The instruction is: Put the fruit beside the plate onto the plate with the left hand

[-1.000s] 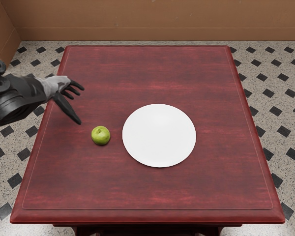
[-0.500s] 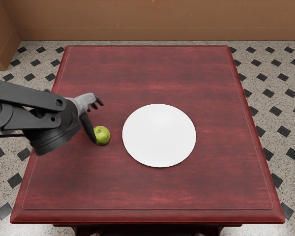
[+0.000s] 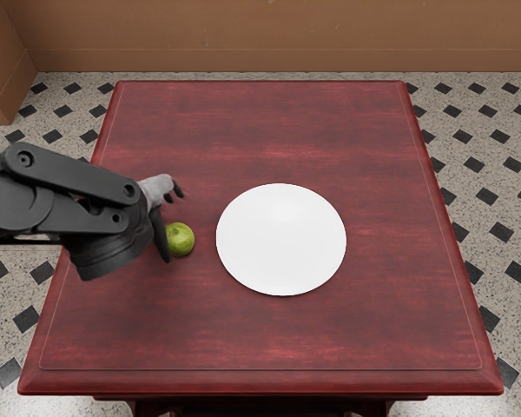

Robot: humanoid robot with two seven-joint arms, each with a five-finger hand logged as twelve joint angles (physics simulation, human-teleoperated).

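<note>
A small green apple lies on the red wooden table, a short way left of the round white plate. My left hand reaches in from the left edge and sits right against the apple's left side. Its fingers are spread, the thumb pointing down beside the fruit and the other fingers stretched out above it. Nothing is held. The bulky dark forearm covers the table's left edge. The right arm does not show.
The plate holds nothing. The table is a dark red slab with a raised rim, standing on a black-and-white tiled floor. A brown wall runs along the back.
The left arm has swung in from the table's left edge toward the apple and lowered, and the hand now rests beside it. Apple and plate have not moved.
</note>
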